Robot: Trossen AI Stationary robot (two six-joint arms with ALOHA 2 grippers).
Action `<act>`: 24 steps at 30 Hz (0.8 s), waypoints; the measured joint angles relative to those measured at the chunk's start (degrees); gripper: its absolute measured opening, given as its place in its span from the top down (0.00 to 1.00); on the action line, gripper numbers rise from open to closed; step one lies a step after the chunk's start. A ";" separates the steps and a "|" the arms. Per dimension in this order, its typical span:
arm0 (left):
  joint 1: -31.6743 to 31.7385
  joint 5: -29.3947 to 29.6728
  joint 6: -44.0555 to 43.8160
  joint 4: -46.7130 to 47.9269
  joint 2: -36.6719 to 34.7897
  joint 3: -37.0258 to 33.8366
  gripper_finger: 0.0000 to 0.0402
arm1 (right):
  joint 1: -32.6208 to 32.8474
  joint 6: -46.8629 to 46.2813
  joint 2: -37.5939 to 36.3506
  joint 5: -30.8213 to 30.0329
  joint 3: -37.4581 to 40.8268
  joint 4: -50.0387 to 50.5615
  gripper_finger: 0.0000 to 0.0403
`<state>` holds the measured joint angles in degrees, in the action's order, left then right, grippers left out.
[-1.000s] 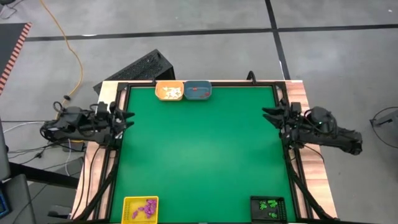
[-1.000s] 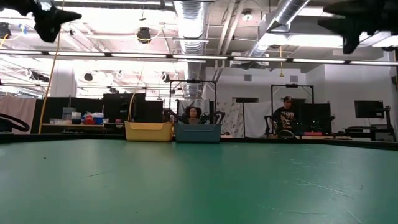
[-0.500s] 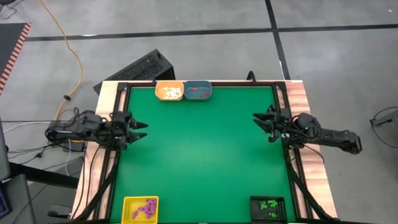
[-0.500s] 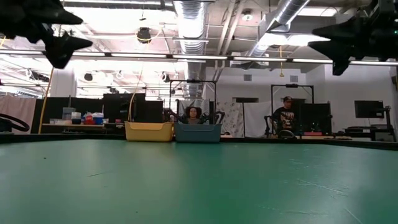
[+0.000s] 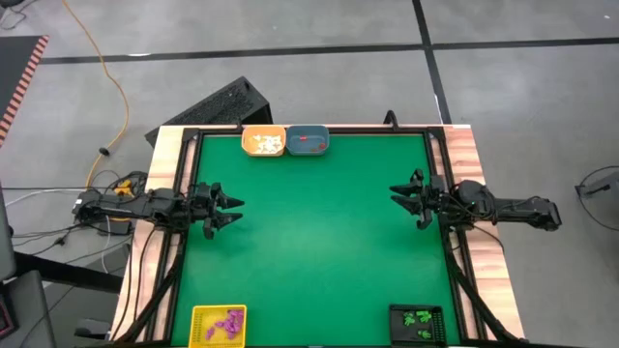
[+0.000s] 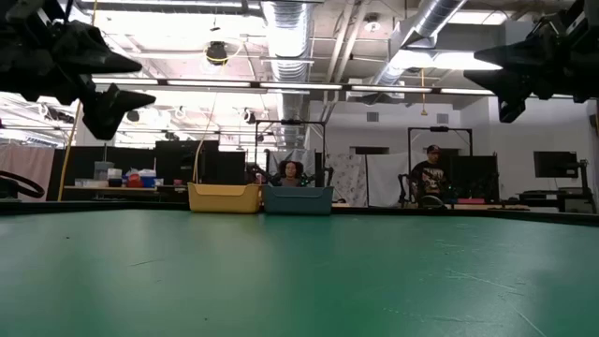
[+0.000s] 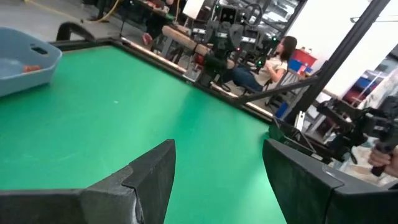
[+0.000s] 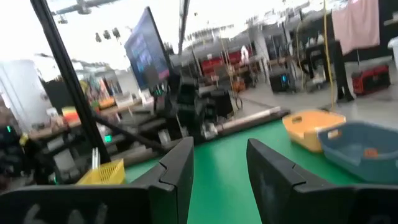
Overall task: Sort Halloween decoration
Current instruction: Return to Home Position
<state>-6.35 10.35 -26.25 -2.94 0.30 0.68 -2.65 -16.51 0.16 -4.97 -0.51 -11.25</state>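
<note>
I see left pincer (image 5: 235, 210) and right pincer (image 5: 398, 197) both apart, empty. White Halloween decoration (image 5: 264, 144) in orange tray (image 5: 246, 141); left pincer nearer it.

The left arm (image 5: 145, 203) is black throughout, built of slim jointed segments with a matt finish. The right arm (image 5: 503, 206) is of the same black build, with a thicker rounded housing behind its wrist. The left gripper (image 5: 232, 211) carries 2 dark grey fingers (image 7: 149, 180), flat-faced and angular, tapering to blunt tips. The right gripper (image 5: 401, 201) carries 2 matching fingers (image 8: 177, 171) with bevelled edges.
</note>
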 joint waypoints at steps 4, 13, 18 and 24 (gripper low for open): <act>-0.02 0.60 0.62 -0.59 -0.08 -0.03 0.42 | 1.15 0.28 0.01 -0.37 0.03 2.71 0.63; -0.02 1.72 1.43 -0.46 -0.04 -0.05 0.42 | 4.38 0.80 0.24 -8.14 0.06 7.73 0.63; -0.02 2.97 1.60 -0.58 -0.04 -0.08 0.42 | 5.04 3.15 0.28 -8.44 0.10 7.82 0.63; -0.02 2.97 -0.36 -0.59 -0.04 -0.10 0.42 | 4.76 3.06 1.70 -8.50 0.11 8.00 0.63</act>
<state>-6.37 13.32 -26.61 -3.53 0.25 0.58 2.11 -13.45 1.86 -13.47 -0.40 -3.25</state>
